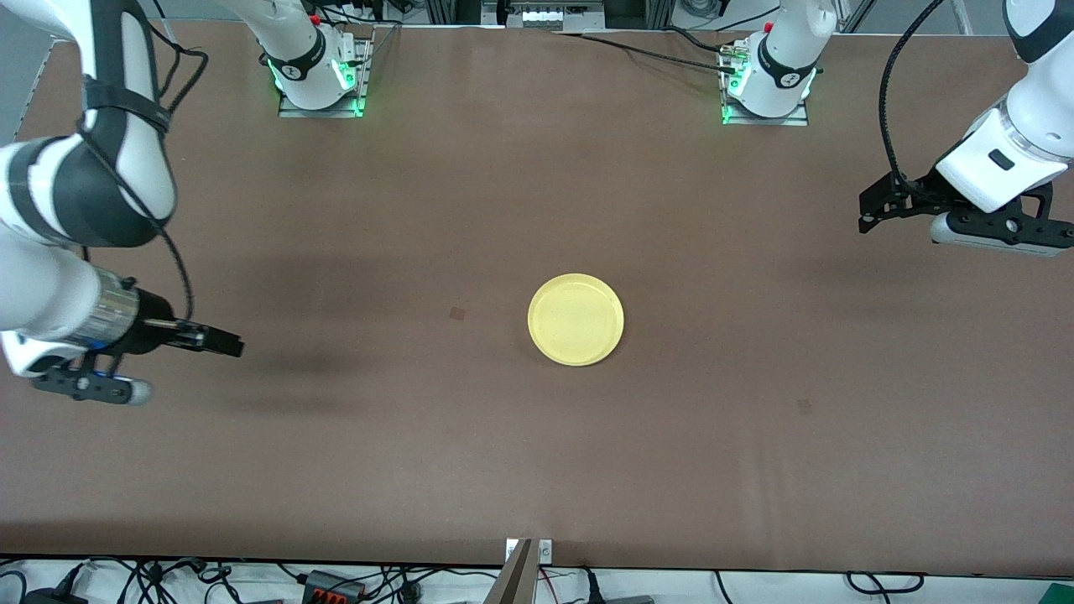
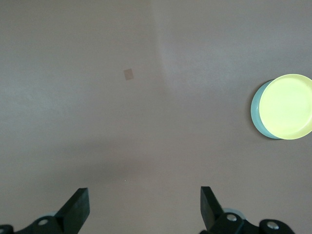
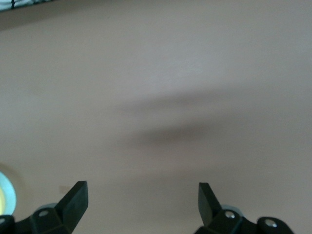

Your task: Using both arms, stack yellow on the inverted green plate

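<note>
Over the brown table [image 1: 352, 470] the left gripper [image 1: 864, 210] and right gripper [image 1: 231, 344] hung with jaws spread and empty at opposite ends, the yellow plate [image 1: 576, 320] between them, well apart from both, stacked on the green plate [image 2: 257, 109], so the stack looked finished.

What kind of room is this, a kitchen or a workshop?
Most likely a robotics lab. Two white arms are bolted to a brown table, loose cables run along its edges, and the only objects are a yellow plate stacked on a green plate.
</note>
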Robot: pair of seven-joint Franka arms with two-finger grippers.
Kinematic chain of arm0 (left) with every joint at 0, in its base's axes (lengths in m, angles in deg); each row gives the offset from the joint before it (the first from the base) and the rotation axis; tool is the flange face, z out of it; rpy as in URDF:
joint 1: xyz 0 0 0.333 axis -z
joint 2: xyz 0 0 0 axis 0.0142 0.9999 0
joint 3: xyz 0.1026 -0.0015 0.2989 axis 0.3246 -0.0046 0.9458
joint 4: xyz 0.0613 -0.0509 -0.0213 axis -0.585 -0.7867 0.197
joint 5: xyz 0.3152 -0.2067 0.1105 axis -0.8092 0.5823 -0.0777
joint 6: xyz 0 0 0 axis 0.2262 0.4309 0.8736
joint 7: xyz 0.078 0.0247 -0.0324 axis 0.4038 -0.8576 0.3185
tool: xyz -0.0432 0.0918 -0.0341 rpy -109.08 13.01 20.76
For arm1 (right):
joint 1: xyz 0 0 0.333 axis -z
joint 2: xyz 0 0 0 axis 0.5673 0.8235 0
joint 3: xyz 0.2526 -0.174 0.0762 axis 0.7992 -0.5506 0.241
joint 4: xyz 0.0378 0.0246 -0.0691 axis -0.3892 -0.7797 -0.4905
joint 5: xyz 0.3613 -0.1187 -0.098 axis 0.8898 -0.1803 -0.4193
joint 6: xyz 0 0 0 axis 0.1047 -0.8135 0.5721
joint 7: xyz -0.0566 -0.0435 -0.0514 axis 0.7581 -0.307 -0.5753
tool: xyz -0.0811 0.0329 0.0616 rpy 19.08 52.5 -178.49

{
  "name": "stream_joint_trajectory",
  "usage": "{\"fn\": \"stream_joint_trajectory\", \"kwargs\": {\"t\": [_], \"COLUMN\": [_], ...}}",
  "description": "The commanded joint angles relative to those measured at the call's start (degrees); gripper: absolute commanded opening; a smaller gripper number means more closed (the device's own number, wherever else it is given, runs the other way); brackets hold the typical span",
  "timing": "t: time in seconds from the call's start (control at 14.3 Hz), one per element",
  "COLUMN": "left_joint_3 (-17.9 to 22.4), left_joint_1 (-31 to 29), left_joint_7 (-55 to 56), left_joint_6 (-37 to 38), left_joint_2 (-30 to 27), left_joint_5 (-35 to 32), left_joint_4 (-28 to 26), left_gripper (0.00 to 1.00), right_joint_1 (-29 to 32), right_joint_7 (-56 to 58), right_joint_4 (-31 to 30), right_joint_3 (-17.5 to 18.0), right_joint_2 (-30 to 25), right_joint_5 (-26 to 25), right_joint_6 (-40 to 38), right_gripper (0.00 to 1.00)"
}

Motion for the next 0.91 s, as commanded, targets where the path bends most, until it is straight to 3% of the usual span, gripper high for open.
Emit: {"fn": "stream_joint_trajectory", "kwargs": {"t": [0.0, 0.21, 0.84], "left_joint_3": [-0.26, -0.35, -1.13], "left_joint_1": [-0.29, -0.38, -0.29], "left_joint_7": [-1.16, -1.42, -1.33], "left_joint_6": [1.1, 1.02, 1.19], "left_joint_2": [-0.33, -0.33, -0.42], "left_joint_5": [0.23, 0.58, 0.58], "left_joint_4": [0.71, 0.79, 0.79], "left_gripper": [1.0, 1.0, 1.0], "right_joint_1": [3.3, 9.89, 12.28], "right_joint_7": [2.16, 6.38, 11.13], "right_joint_4": [-1.31, -4.83, -6.5], "right_joint_3": [2.07, 5.94, 6.47], "right_joint_2": [-4.06, -8.98, -15.32], "right_joint_5": [-4.49, -4.59, -7.56], "right_joint_6": [-1.2, -0.67, -9.09], "right_gripper": [1.0, 1.0, 1.0]}}
